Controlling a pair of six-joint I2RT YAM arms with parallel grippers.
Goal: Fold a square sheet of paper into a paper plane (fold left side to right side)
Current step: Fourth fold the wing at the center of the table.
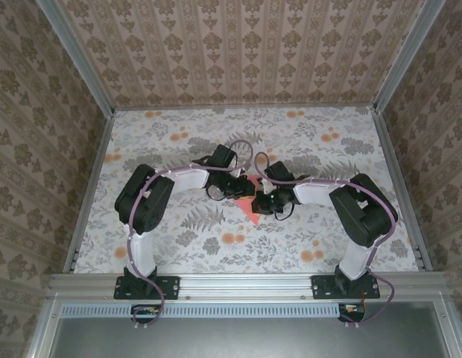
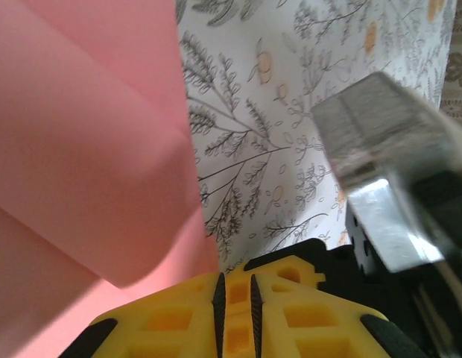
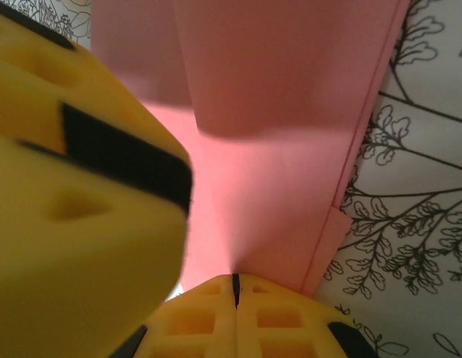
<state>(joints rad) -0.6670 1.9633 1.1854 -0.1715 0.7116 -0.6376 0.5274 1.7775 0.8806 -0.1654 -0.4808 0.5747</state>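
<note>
The right gripper is seen fully closed. Its fingertips are set against the near edge of the sheet of paper, and a crease runs away from them. The left gripper is placed at one side edge of the sheet. Only a narrow slit is left between its fingers, and the sheet is not pinched. Beyond the fingertips, a flap of the sheet is raised and curled over the flat part. The sheet is located mid-table, with flowered surface around it.
</note>
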